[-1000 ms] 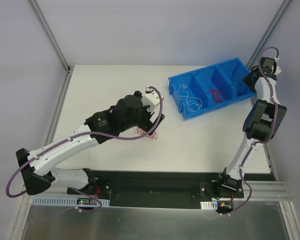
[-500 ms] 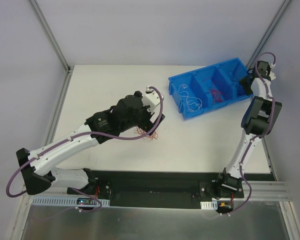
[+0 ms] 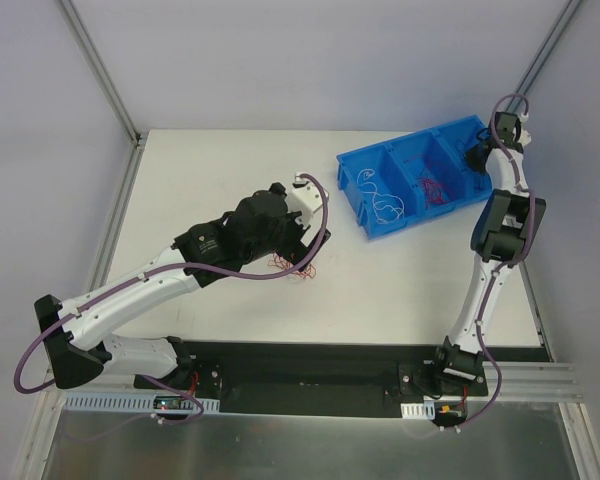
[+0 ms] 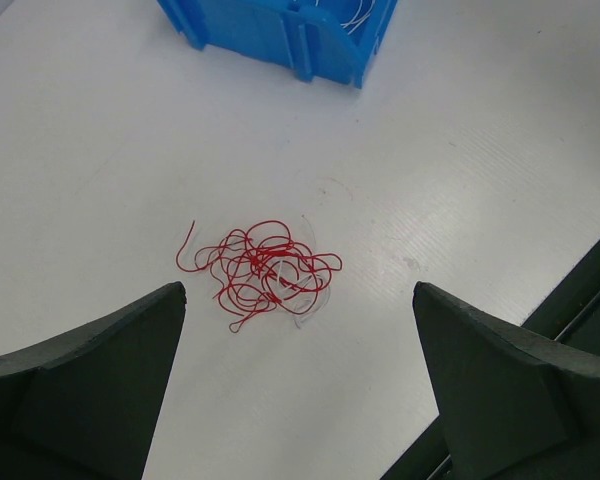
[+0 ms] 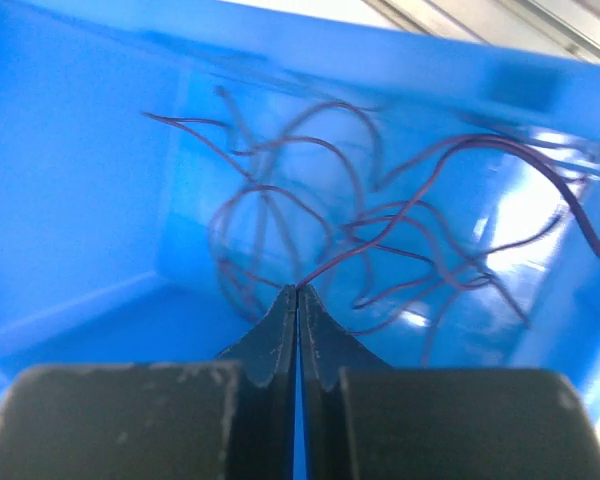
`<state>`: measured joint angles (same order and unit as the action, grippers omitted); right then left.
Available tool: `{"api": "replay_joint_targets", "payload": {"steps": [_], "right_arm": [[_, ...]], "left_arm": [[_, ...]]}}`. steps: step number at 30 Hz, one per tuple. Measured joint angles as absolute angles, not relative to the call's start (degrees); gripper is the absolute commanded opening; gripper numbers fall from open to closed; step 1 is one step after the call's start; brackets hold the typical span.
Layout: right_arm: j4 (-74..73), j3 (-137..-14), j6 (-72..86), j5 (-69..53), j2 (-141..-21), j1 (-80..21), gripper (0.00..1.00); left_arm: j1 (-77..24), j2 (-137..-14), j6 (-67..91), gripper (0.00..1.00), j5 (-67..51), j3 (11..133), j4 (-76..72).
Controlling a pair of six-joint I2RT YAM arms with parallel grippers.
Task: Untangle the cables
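Observation:
A small tangle of red cables [image 4: 265,272] with a white strand lies on the white table, seen also in the top view as the tangle [image 3: 298,266]. My left gripper [image 4: 298,290] hovers over it, jaws wide open and empty, as the left gripper [image 3: 305,250] shows from above. My right gripper [image 5: 298,288] is down inside the right compartment of the blue bin [image 5: 70,180], shut on a thin dark cable [image 5: 380,230] that runs out from its fingertips. In the top view the right gripper [image 3: 477,160] sits at the bin's right end.
The blue bin [image 3: 352,180] stands at the back right with three compartments: white wire [image 3: 385,200] in the left one, red wire [image 3: 432,188] in the middle. Its near corner [image 4: 280,30] lies beyond the tangle. The table's front edge runs close behind my left gripper.
My right arm has swung in over the bin, lowered its gripper into the right compartment and shut it on a dark cable. The left arm has not moved.

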<state>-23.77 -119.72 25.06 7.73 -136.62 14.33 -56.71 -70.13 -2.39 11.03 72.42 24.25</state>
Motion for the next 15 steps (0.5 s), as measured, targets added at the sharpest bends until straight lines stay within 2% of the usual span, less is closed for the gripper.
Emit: {"api": "replay_joint_targets", "payload": {"steps": [6, 15], "right_arm": [[-21.19, -124.66, 25.06, 4.1, -137.25, 13.32, 0.0], [-14.9, -124.95, 31.66, -7.2, -140.05, 13.85, 0.0]], "left_arm": [[-56.71, -70.13, -2.39, 0.96, 11.05, 72.42, 24.27], [-56.71, -70.13, -2.42, 0.96, 11.07, 72.42, 24.27]]}}
